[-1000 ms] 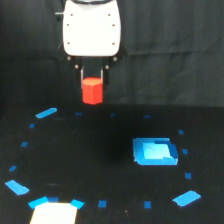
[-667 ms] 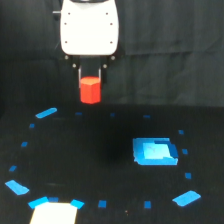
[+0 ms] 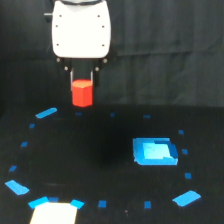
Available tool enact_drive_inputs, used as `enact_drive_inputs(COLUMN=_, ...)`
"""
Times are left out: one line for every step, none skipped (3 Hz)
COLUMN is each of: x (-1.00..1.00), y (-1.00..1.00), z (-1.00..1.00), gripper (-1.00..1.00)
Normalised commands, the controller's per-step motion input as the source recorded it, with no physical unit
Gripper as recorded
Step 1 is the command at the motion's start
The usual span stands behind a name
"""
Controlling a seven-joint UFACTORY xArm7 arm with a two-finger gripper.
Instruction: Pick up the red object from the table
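Now, red object: the red object (image 3: 82,93) hangs in the upper left of the frame, clear of the table (image 3: 100,160), its lower half showing below the fingers.
Hold: the pincer (image 3: 82,80) is closed on the red object, one dark finger (image 3: 71,79) on each side of its upper part; the contact looks even, though the blur hides the finger tips.
Arm: the white housing (image 3: 81,29) sits straight above the block, so the lift looks vertical and the block upright.
Step in hand: judged from this, the block is off the table and the pick is close to done.
How to do it well: keep the squeeze steady, rise straight without swinging, and avoid any turn of the wrist that could let the smooth prism slide down between the fingers.
Risk: only the top of the block seems gripped, so a jolt could tip or drop it.
Surroundings: the blue tray (image 3: 155,151) lies on the table at right of centre, well apart from the block; blue tape marks (image 3: 46,113) ring the table, and a pale patch (image 3: 54,214) sits at the lower left edge.
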Motion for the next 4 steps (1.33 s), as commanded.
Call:
enact_drive_inputs(x=0.05, y=0.34, z=0.52, gripper=-1.00)
enact_drive_inputs(x=0.36, y=0.42, z=0.16, gripper=-1.00)
enact_drive_inputs(x=0.08, y=-0.16, z=0.71, gripper=-1.00)
enact_drive_inputs(x=0.17, y=-0.36, z=0.42, gripper=-1.00)
